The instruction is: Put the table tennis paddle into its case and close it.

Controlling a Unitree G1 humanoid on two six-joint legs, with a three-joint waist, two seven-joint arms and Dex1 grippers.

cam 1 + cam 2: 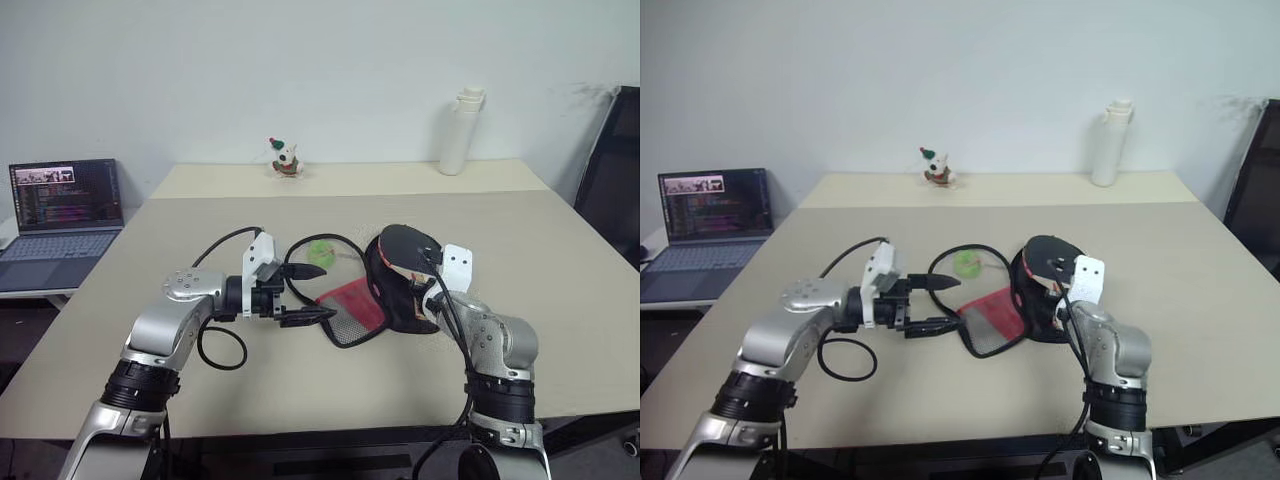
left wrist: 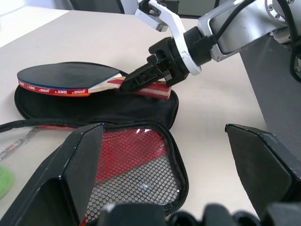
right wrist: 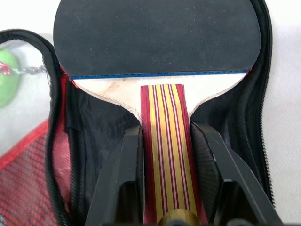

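The table tennis paddle (image 3: 157,40) is clamped by its striped handle between the right gripper (image 3: 165,155) fingers and is held just above the open black half of the case (image 2: 94,106). It should be lowered flat, blade fully inside the zipper rim (red mesh flap lying aside). The left gripper (image 1: 305,294) is spread wide, empty, near that flap.

The open case (image 1: 375,300) lies mid-tabletop (image 1: 560,300); the paddle (image 2: 70,80) sits over its right half. A bottle (image 1: 462,130) stands behind, a laptop (image 1: 62,215) far left.
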